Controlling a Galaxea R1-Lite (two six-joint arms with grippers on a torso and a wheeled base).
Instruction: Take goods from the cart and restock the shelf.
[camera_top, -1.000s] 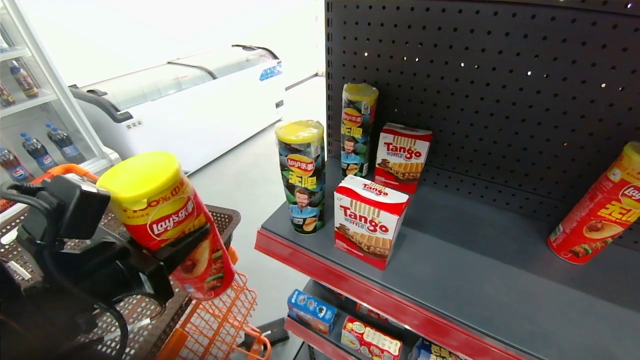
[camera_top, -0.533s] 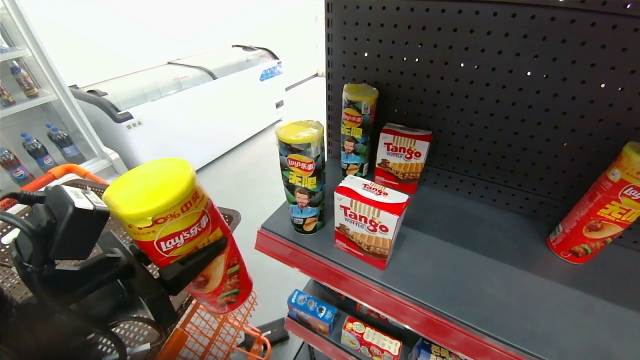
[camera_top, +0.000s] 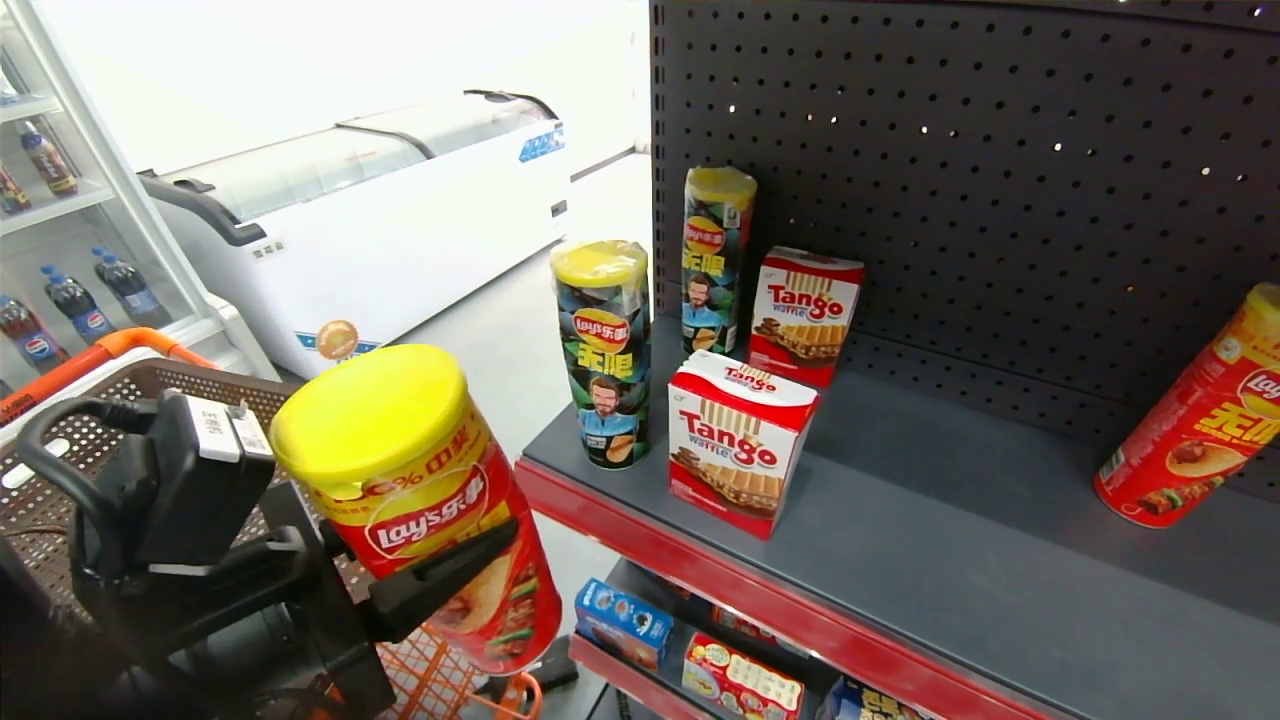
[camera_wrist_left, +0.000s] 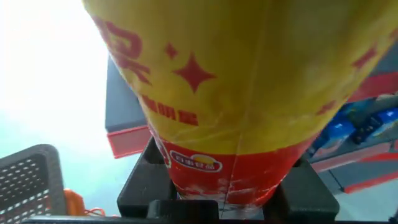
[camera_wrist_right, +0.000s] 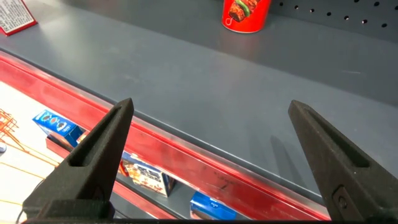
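Red cylindrical chip can with yellow plastic lid (camera_top: 420, 480): tilted, airborne beside orange wire cart (camera_top: 50, 450), short of dark grey metal shelf (camera_top: 900, 520). Left gripper (camera_wrist_left: 227, 190): fingers (camera_top: 440, 580) clamped on can. Right gripper (camera_wrist_right: 210, 109): fingers (camera_wrist_right: 99, 146) apart, above shelf's red front edge.

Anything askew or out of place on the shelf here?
Nothing clearly. The red chip can at the shelf's right end looks slanted from the head view, yet the right wrist view suggests its base sits flat.
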